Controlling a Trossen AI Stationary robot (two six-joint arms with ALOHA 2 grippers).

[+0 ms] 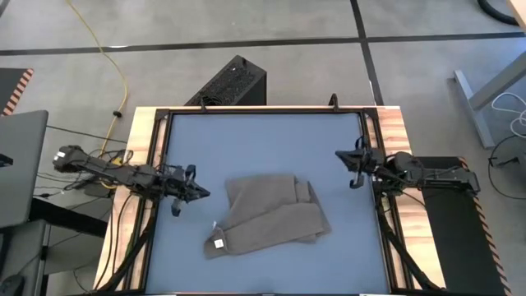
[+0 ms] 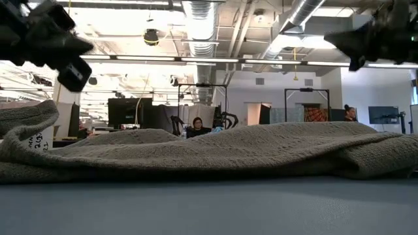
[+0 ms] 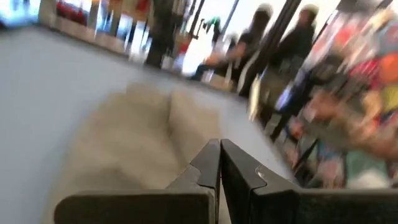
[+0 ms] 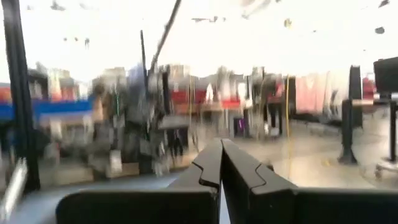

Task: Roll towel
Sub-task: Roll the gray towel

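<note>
Towel (image 1: 269, 215) lies loosely folded and crumpled on the blue tabletop (image 1: 263, 140), toward the near edge, white tag (image 1: 219, 242) at its near-left corner. We see the left gripper (image 1: 197, 194) just off the towel's left side, fingers pressed together, holding nothing. The right gripper (image 1: 352, 168) hangs by the right edge, well apart from the cloth, fingers all but closed, also empty. We judge the main risk to be a roll started on uneven layers: overlapping folds could bunch or skew. Open room is ample toward the far edge; the near edge offers little margin.
</note>
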